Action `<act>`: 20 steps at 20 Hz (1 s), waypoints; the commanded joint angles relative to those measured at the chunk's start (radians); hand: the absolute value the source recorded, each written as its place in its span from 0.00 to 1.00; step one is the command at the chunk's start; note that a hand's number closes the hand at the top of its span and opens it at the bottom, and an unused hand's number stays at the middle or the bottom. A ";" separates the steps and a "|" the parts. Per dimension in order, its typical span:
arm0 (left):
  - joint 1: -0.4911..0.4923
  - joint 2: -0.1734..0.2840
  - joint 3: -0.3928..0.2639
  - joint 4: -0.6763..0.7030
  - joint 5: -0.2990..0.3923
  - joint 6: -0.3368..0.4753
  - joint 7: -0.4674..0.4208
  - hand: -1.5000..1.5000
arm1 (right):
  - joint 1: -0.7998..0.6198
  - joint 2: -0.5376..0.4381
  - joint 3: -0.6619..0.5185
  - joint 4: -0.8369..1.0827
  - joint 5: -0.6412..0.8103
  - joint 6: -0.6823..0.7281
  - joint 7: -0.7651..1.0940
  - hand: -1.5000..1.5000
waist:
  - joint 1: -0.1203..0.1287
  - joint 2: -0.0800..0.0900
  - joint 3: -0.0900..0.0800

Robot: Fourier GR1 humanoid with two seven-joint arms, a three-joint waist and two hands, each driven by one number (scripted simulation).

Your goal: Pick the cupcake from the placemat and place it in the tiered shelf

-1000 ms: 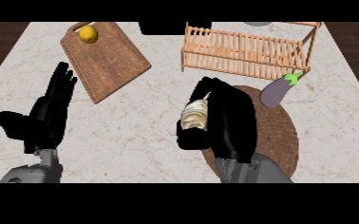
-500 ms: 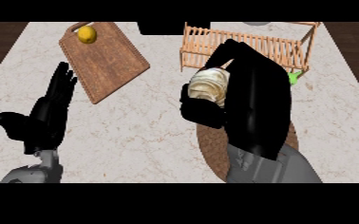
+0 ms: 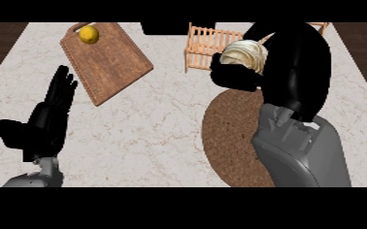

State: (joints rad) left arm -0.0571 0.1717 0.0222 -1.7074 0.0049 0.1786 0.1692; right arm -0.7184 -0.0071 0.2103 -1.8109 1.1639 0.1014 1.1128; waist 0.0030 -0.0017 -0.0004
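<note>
Cupcake (image 3: 243,56) partly hidden in curled right hand (image 3: 290,63), covering tiered shelf (image 3: 208,46).

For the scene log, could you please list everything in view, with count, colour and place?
cupcake: one, pale cream, held in the right hand above the shelf
tiered shelf: one, light wood slats, top centre, partly hidden
placemat: one, brown, round, lower centre right
cutting board: one, brown wood, upper left
lemon: one, yellow, on the board's far end
counter: one, pale marble
left hand: black, open, resting at left
right hand: black, curled round the cupcake
</note>
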 commanded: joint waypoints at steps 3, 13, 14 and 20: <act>-0.051 0.013 0.033 0.025 0.028 -0.024 0.012 0.50 | 0.033 0.007 -0.118 0.186 0.029 -0.203 -0.069 1.00 | 0.005 0.006 0.000; -0.029 0.010 0.037 0.009 0.002 -0.036 0.010 0.50 | -0.032 -0.029 -0.246 0.474 -0.023 -0.398 -0.268 1.00 | 0.006 0.004 0.000; -0.032 -0.029 0.001 0.014 -0.030 -0.001 0.005 0.50 | -0.051 -0.063 -0.285 0.523 -0.060 -0.430 -0.330 1.00 | 0.007 0.005 0.001; -0.004 -0.018 0.011 -0.044 -0.026 -0.022 0.035 0.50 | -0.116 -0.049 -0.300 0.675 -0.046 -0.498 -0.338 1.00 | 0.009 0.003 0.001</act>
State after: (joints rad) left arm -0.0814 0.1561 0.0440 -1.7001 -0.0075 0.1546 0.1745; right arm -0.8251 -0.0557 -0.0615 -1.2382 1.1258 -0.3112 0.8147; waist 0.0099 0.0019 -0.0001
